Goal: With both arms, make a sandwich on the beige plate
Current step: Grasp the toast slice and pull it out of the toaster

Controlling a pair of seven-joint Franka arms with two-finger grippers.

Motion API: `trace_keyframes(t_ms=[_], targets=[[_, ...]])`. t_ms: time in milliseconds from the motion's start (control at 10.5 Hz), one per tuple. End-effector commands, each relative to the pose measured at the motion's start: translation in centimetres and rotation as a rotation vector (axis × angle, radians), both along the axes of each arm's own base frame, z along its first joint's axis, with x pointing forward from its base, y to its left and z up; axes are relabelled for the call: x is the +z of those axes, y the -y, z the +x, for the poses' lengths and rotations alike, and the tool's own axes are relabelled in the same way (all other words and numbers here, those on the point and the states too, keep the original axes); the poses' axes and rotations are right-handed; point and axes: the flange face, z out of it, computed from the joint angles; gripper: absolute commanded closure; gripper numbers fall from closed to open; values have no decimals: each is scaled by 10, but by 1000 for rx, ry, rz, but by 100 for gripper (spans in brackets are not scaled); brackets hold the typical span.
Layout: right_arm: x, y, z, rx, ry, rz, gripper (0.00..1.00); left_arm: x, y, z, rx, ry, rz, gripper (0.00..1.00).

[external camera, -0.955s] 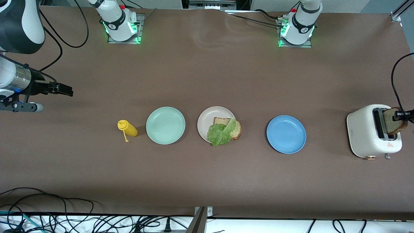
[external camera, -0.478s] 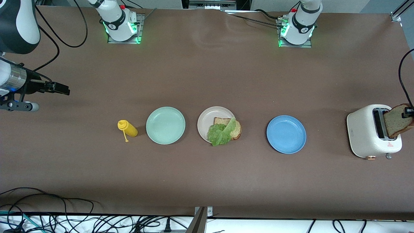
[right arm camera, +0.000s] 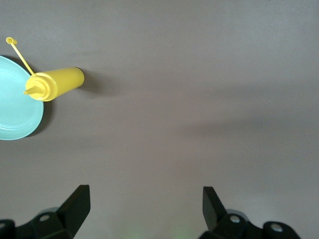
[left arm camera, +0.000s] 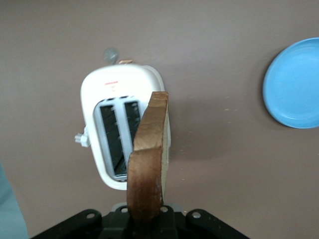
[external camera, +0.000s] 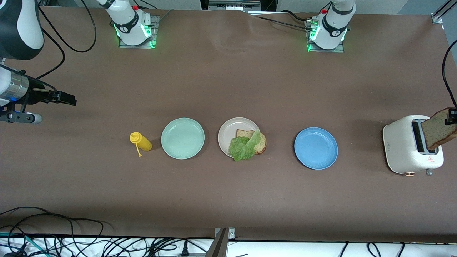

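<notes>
One bread slice [left arm camera: 147, 164] hides the left hand's [left arm camera: 144, 219] grip.

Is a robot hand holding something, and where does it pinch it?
The left gripper pinches a bread slice by its crust edge, over the toaster. The right gripper holds nothing.

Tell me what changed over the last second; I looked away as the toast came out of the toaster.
The left pincer, shut on the bread slice, lifted it higher out of the toaster. The right pincer, open, drew back slightly at its end of the table. The beige plate with bread and lettuce, the other plates and the yellow bottle stayed put.
</notes>
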Motion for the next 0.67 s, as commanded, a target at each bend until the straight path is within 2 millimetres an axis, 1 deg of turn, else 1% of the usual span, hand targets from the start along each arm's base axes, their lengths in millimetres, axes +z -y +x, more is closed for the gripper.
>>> trace_keyframes(t_ms=[0,96,191,287,382,478,573], targets=[[2,2,3,2,3,-2,0,20,66,11,-111,4,-54,100],[2,1,3,-4,2,-3,0,17,107,18,-160,2,-76,100],[-1,2,3,-8,-6,-1,0,4,146,25,-173,-16,-100,100],[0,2,3,-8,-6,0,0,-10,199,28,-229,-43,-124,100],[-1,0,3,-11,-8,-1,0,-22,240,28,-279,-65,-144,100],[-1,-1,5,-10,-1,-1,0,-44,278,30,-294,-103,-191,100],[-1,-2,5,-7,-1,-1,0,-65,304,34,-303,-125,-254,100]])
